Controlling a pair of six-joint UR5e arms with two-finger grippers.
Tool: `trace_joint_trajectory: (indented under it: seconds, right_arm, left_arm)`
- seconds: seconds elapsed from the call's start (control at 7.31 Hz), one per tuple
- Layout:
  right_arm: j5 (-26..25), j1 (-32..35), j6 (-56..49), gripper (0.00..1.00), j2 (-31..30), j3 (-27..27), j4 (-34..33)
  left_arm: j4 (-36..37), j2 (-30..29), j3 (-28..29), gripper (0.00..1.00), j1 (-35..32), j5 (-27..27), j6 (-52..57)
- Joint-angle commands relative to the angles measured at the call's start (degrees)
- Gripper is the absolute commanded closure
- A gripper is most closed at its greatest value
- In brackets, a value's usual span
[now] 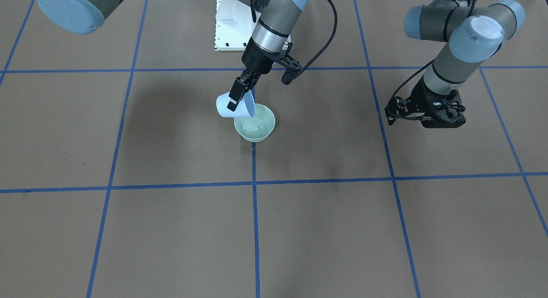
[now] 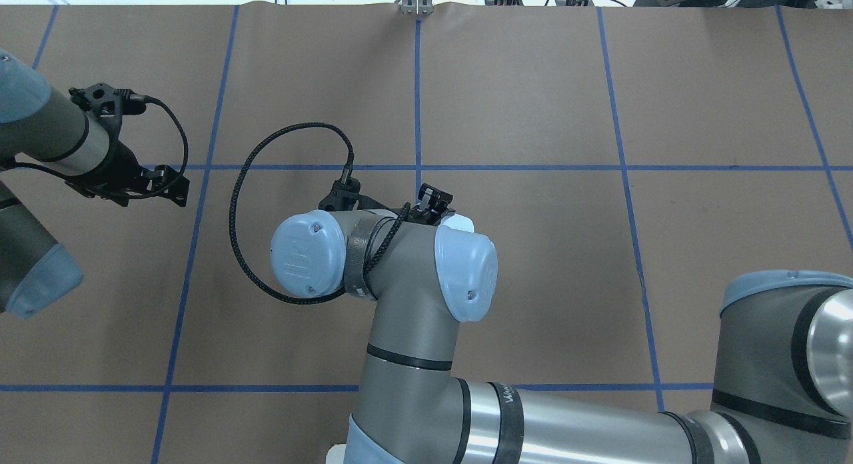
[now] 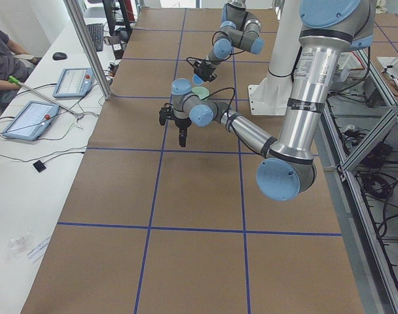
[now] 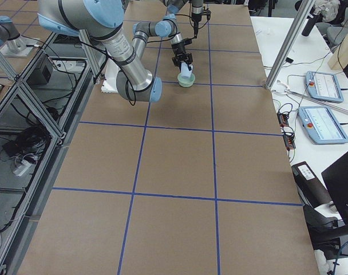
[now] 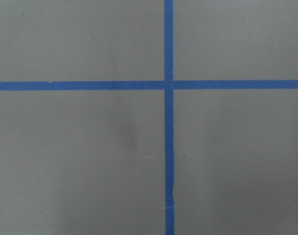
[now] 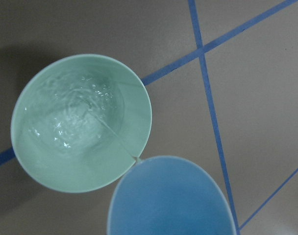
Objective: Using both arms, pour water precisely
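— Where is the water (image 6: 70, 122) to be found?

— In the green bowl (image 1: 255, 138). It is marked only by pale ripples and glints on the bottom. A thin stream (image 6: 114, 134) is seen running from the lip of the blue cup (image 1: 226, 110) down the bowl's inner wall.

— How is the cup held?

— It is gripped around its body by the right claw (image 1: 237, 102), whose jaws are narrowed onto the wall. The cup is tipped on its side, with its mouth turned towards the bowl and its lip at the rim. The right arm (image 2: 406, 304) is reached out to the middle of the table (image 1: 171, 139).

— And the bowl?

— It is set upright on a line of blue tape (image 1: 254, 169), close to a crossing of two lines.

— What is shown of the left claw (image 1: 424, 118)?

— It is hung above bare table at the left, well apart from the bowl. Its jaws are spread wide and nothing is held between them. Only brown table and crossed tape are caught by its wrist camera. The left arm (image 1: 454, 62) is bent above it.

— Can any writing be read?

— A raised mark is seen on a blue joint cap (image 2: 303, 264), and lettering on the right arm's tube (image 2: 510, 401). Neither can be read with certainty.
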Motion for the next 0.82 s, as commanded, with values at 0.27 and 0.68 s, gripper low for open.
trace_joint_trajectory:
  seconds: [0.27,0.68]
  right_arm:
    - [2.4,1.6,15.5,0.70,-18.7,21.5,16.7]
    - [10.4,10.0,17.5,0.70,-33.5,31.4,25.0]
  left_arm:
    - [0.2,-0.2,-0.5,0.00,-0.8,-0.1,0.0]
    - [0.3,-0.2,-1.2,0.00,-1.7,-1.5,0.0]
